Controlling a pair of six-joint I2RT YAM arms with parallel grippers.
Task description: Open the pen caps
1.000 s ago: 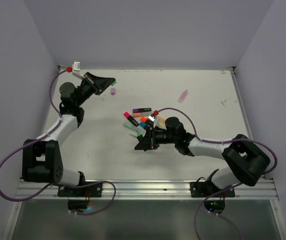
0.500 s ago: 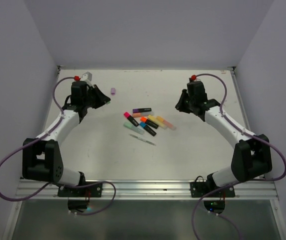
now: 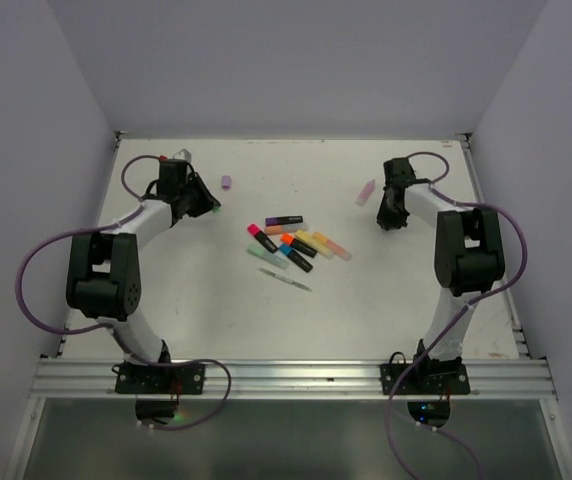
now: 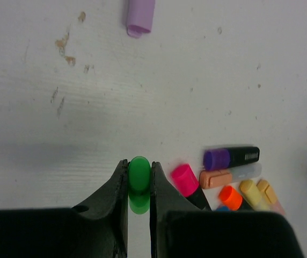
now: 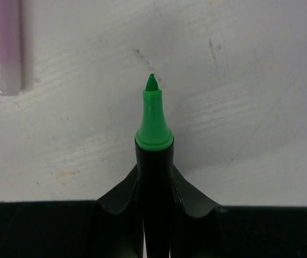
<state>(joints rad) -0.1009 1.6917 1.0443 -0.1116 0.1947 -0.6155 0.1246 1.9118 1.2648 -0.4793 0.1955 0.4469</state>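
two halves of one green highlighter sit well apart: the left claw [image 4: 139, 166] is clamped on the green cap [image 4: 139, 188] at the far left of the table [image 3: 186, 300], and the right claw [image 5: 154, 173] is clamped on the black barrel [image 5: 153, 157], its green nib [image 5: 152, 88] bare, at the far right. a pale purple cap [image 4: 140, 15] lies loose just beyond the left claw, and a lilac barrel [image 5: 0, 48] lies beside the right one. the capped highlighters [image 3: 296, 240] lie bunched mid-table, among them a pink cap [image 4: 184, 178], a dark purple cap [image 4: 216, 159] and an orange cap [image 4: 229, 195], each on its pen. these caps look light, stiff and smooth, probably slippery and held by a snug friction fit; each wants a pinch across its flat sides near the seam, the barrel gripped well back, and a straight pull along the pen's axis.
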